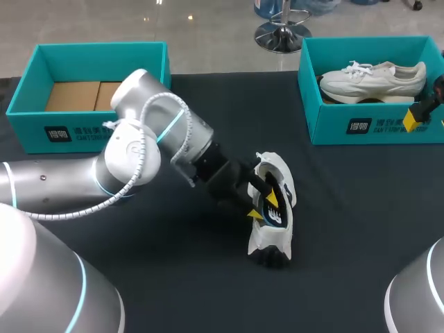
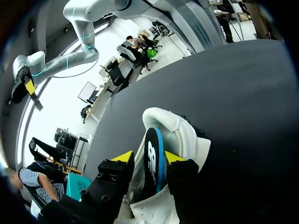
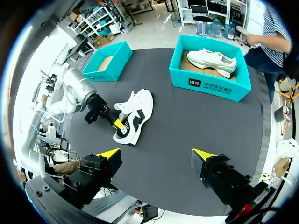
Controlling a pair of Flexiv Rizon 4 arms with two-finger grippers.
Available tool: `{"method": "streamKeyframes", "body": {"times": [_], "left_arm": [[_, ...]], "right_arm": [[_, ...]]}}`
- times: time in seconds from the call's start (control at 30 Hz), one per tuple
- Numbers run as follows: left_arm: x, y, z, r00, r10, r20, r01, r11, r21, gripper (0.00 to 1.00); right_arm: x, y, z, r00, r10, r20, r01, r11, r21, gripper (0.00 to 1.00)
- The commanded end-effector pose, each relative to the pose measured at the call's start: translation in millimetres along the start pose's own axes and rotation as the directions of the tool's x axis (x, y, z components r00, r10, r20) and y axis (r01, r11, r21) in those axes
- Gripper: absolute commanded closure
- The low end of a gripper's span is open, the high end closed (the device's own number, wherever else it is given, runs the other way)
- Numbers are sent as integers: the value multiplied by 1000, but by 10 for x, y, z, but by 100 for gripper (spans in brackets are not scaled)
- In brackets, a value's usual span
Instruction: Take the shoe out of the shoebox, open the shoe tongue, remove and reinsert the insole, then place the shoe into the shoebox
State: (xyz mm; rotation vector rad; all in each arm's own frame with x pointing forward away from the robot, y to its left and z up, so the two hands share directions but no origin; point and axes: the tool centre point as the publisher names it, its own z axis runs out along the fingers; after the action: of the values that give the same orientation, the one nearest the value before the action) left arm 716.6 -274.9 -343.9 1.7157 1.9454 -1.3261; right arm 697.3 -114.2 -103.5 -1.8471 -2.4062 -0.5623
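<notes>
The left pincer (image 2: 148, 157) is open around the black, blue-edged insole (image 2: 152, 161), which is lying logo side up in the opening of a white sneaker (image 1: 267, 236) that is lying near the middle of the dark desk (image 1: 361, 229), outside both boxes. The right pincer (image 3: 156, 154) is hanging open above the desk's right side, holding nothing. A second white sneaker (image 1: 374, 78) is sitting in the teal shoebox (image 1: 374, 125) at the far right, while the other teal shoebox (image 1: 90, 52) is sitting at the far left.
</notes>
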Motion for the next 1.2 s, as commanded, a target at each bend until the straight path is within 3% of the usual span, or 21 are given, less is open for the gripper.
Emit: {"method": "streamKeyframes", "body": {"times": [0.03, 0.23, 0.33, 0.87, 1.07, 1.1, 1.13, 1.2], "left_arm": [[13, -91, -43, 1000, 4, -4, -4, 1000, -3, 62], [73, -123, 10, 1000, 5, -21, -5, 1000, 4, 73], [85, -118, 18, 1000, 4, -26, -4, 1000, 7, 99], [64, 157, 29, 999, 7, -43, -8, 1000, -23, 100], [55, 158, -11, 999, 10, -51, -12, 999, -30, 100], [58, 146, -21, 999, 11, -52, -13, 999, -31, 84], [58, 137, -31, 999, 10, -49, -12, 999, -32, 47], [58, 118, -53, 999, 12, -44, -13, 999, -33, 2]], "right_arm": [[-2, 32, 1, 1000, 1, 0, -1, 1000, 7, 0], [-2, 32, 1, 1000, 1, 0, -1, 1000, 7, 0], [-2, 32, 1, 1000, 1, 0, -1, 1000, 7, 0], [-2, 32, 1, 1000, 1, 0, -1, 1000, 7, 0], [-2, 32, 1, 1000, 1, 0, -1, 1000, 7, 0], [-2, 32, 1, 1000, 1, 0, -1, 1000, 7, 0], [-2, 32, 1, 1000, 1, 0, -1, 1000, 7, 0], [-2, 32, 1, 1000, 1, 0, -1, 1000, 7, 0]]}}
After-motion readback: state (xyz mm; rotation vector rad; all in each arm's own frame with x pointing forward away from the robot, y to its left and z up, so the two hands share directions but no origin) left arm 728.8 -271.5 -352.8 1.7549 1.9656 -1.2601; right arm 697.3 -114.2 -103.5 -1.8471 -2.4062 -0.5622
